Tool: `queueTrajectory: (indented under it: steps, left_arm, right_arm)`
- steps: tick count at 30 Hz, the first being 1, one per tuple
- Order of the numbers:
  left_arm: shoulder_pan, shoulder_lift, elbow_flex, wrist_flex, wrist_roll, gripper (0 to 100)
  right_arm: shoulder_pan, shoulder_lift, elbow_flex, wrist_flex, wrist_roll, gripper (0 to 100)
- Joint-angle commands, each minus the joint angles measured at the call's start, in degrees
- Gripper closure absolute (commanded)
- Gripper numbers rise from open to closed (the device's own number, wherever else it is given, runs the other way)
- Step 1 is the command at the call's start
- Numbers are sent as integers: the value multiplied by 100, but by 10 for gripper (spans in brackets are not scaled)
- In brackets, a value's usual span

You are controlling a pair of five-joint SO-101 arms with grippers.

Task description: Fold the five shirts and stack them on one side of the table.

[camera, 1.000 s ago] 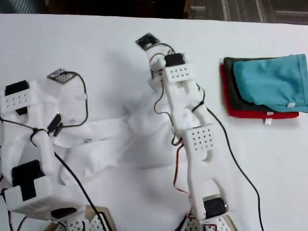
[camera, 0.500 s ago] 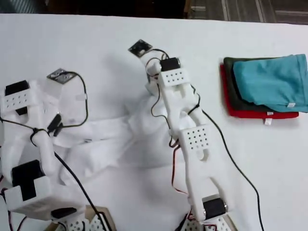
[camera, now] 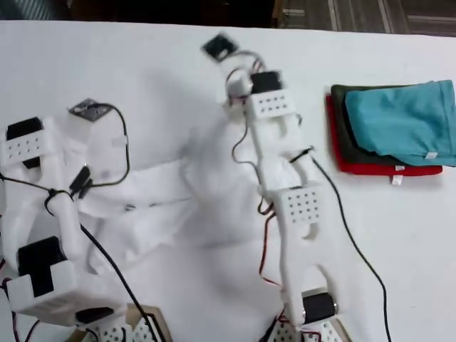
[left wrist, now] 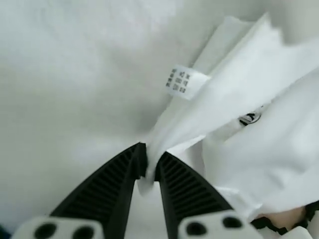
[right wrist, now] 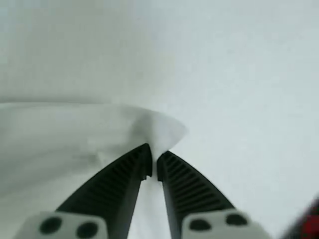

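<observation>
A white shirt [camera: 178, 203] lies crumpled across the white table between the two arms. In the left wrist view my left gripper [left wrist: 149, 160] is shut on a fold of the white shirt [left wrist: 234, 119], beside its small care label [left wrist: 183, 82]. In the right wrist view my right gripper [right wrist: 153, 158] is shut on another edge of the white shirt [right wrist: 75, 134], lifted off the table. In the high view the right arm [camera: 274, 121] stretches toward the far middle of the table and the left arm [camera: 35, 171] stands at the left edge. A stack of folded shirts [camera: 395, 128], teal on dark on red, sits at the right.
The white table [camera: 128, 64] has bare surface along its far side and in the front right corner. Black and red cables [camera: 260, 242] hang along both arms over the shirt. The folded stack lies close to the right arm's elbow.
The right arm has swung farther away and slightly right, pulling its edge of the white shirt along and stretching the cloth. The left arm has kept still.
</observation>
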Motion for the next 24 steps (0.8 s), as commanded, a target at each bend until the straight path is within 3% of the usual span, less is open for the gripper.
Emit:
queueTrajectory:
  steps: [1,10,13,16,20,24]
  left_arm:
    - [211,-141,-769,334,378,974]
    - [747,-141,-3591,1776,545,974]
    - [721,-149,-4286,1864,554,974]
    - [668,-114,-4119,1864,545,974]
    - [624,-97,-2932,1644,492,974]
    - [413,-97,-1525,1011,492,974]
  right_arm:
    - [233,-1059,-114,31,-97,979]
    - [242,-2615,-114,110,-70,979]
    - [224,-3020,-44,154,-88,979]
    - [127,-2905,334,215,-132,978]
    - [-110,-2202,967,-295,-826,961]
    - [-514,-1130,1081,-1165,-1371,804]
